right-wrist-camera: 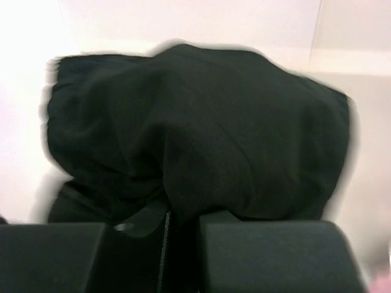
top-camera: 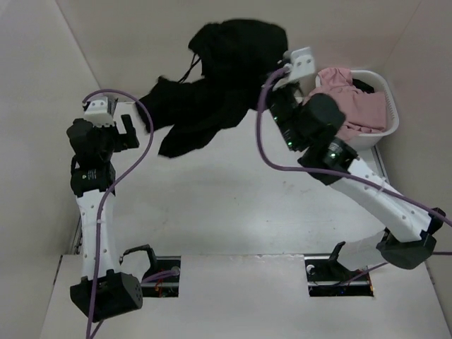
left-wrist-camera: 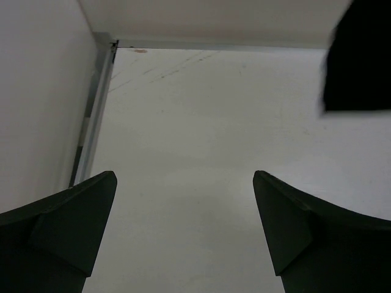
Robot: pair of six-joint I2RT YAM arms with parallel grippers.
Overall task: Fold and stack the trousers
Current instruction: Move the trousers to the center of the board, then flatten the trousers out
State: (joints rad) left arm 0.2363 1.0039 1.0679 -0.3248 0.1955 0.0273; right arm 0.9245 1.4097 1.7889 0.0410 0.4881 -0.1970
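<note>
–Black trousers (top-camera: 212, 85), whereabouts are they? All I get is a dark blob.

–Above the far middle of the table (top-camera: 233, 205), bunched up by the back wall (top-camera: 141, 28). One leg trails toward the near left and its end lies near the left gripper (left-wrist-camera: 184, 178) without touching it. A thin drawstring (top-camera: 191, 69) dangles off the left side of the bunch.

–Anybody holding them?

–Yep, the right gripper (right-wrist-camera: 182, 215). Its wrist view is a bit blurry, but the fingers are squeezed close together with a fold of the black fabric pinched between them, and the rest of the cloth fills most of that view. The bunch is held well clear of the table. The left one is spread wide with only bare tabletop between its fingers. A corner of the trousers shows at the top right of its view, well apart from the fingers.

–What's the surface like?

–Pale off-white and matte, with a few faint scuffs near the far left corner. A metal rail (left-wrist-camera: 91, 116) runs along the left edge where the table meets the side wall (left-wrist-camera: 36, 91). The walls are plain and pale on the left, back and right, so it looks like a little booth. At the near edge a white board has two cut-outs (top-camera: 164, 274) around the arm bases. Purple cables (top-camera: 145, 120) loop off both arms.

–Anything else on there?

–A white basket (top-camera: 387, 106) at the far right, just beside the right arm, with a pink garment (top-camera: 353, 106) piled in it.
</note>
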